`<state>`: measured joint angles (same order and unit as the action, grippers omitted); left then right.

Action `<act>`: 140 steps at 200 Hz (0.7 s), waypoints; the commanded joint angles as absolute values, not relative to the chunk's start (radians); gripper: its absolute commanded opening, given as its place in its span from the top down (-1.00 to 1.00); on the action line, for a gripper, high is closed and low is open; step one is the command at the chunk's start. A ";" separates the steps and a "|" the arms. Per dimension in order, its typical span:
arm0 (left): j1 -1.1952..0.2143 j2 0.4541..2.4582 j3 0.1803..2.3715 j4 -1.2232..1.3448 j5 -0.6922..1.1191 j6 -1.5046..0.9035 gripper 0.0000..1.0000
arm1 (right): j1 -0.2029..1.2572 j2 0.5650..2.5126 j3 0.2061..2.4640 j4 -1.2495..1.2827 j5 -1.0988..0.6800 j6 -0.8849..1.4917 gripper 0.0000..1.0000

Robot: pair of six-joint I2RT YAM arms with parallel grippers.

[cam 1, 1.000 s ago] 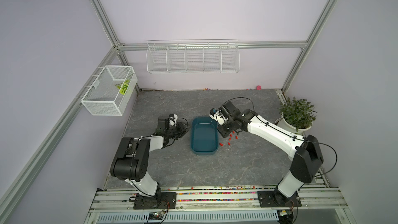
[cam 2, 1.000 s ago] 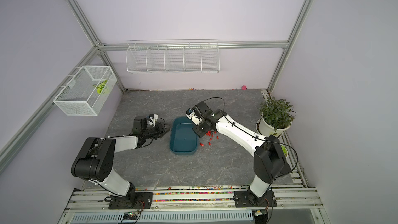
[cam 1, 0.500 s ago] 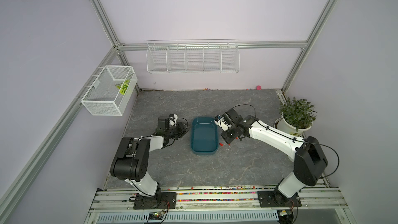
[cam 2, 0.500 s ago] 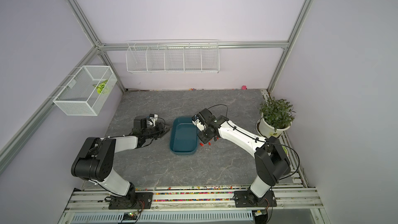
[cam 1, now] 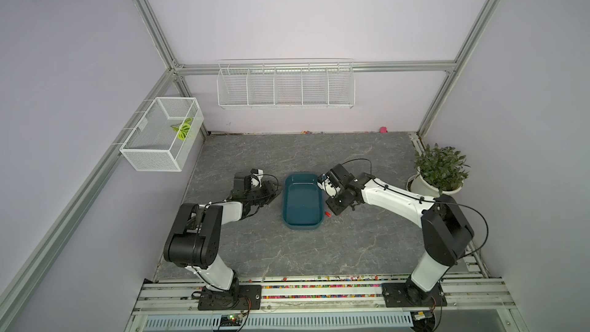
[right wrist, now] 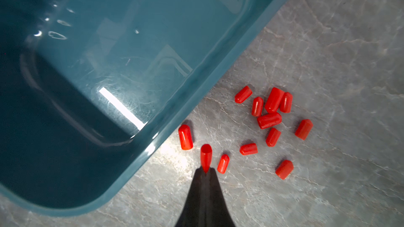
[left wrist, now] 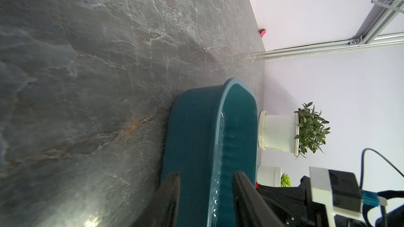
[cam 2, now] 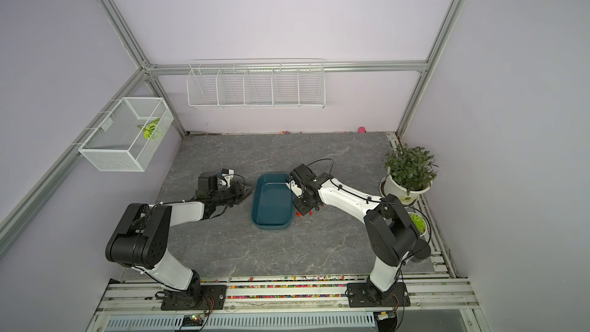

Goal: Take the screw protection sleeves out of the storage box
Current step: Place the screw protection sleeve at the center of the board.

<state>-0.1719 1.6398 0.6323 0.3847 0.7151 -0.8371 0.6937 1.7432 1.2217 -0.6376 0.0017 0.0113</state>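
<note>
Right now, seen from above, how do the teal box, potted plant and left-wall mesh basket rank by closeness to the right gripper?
From the right gripper, shut on a red sleeve:
1. Storage box, just to its left.
2. Potted plant, at the right edge.
3. Mesh basket, on the left wall.

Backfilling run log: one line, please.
left gripper open beside storage box | right gripper shut on sleeve | other sleeves on table | box looks empty

Lilac walls [cam 1: 303, 11], grey marbled floor [cam 1: 287, 151], white wire baskets [cam 1: 285, 91], potted plant [cam 1: 442, 167].
</note>
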 commanded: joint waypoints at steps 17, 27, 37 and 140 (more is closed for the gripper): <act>-0.166 1.646 0.653 0.393 0.726 -0.838 0.08 | 0.681 1.779 1.192 -0.606 -0.009 0.028 0.94; -0.168 1.647 0.654 0.393 0.726 -0.837 0.08 | 0.676 1.787 1.187 -0.600 -0.012 0.028 0.94; -0.168 1.647 0.653 0.393 0.726 -0.837 0.08 | 0.671 1.795 1.185 -0.594 -0.017 0.028 0.94; -0.168 1.647 0.656 0.391 0.726 -0.837 0.08 | 0.640 1.858 1.163 -0.541 -0.054 0.041 0.93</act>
